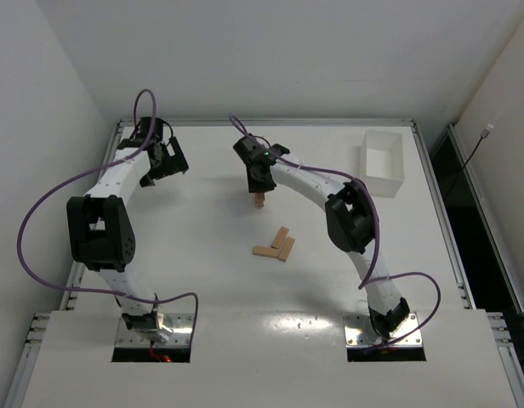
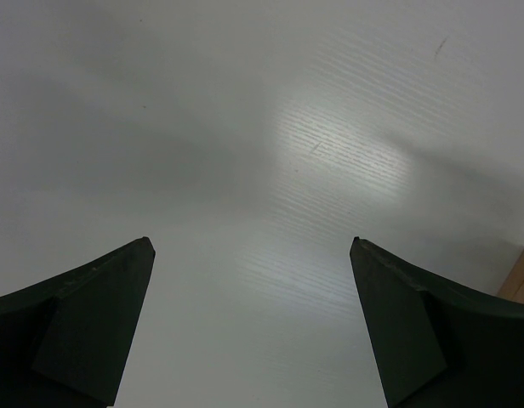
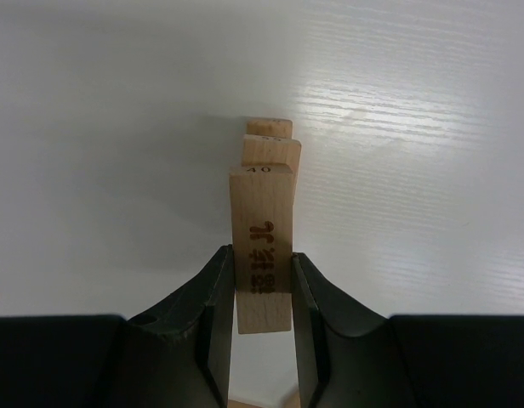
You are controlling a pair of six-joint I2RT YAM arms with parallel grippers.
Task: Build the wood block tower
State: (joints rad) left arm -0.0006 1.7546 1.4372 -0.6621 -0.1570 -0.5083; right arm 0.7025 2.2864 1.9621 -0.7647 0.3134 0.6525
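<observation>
With your right tool (image 3: 260, 255) clamping a wood block (image 3: 262, 212) over the tower (image 3: 276, 151) beneath its tips (it is sitting slightly skewed), you are squaring and lowering gently before releasing, your left tool (image 2: 252, 242) hanging spread apart.

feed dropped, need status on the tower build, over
Left gripper open, empty. Right gripper shut on a wood block over the tower. Loose blocks lie apart, nothing blocking.

The top wood block (image 3: 263, 246) hides most of the tower (image 3: 275, 151); the left wrist view cuts off a wood piece (image 2: 522, 276).
</observation>
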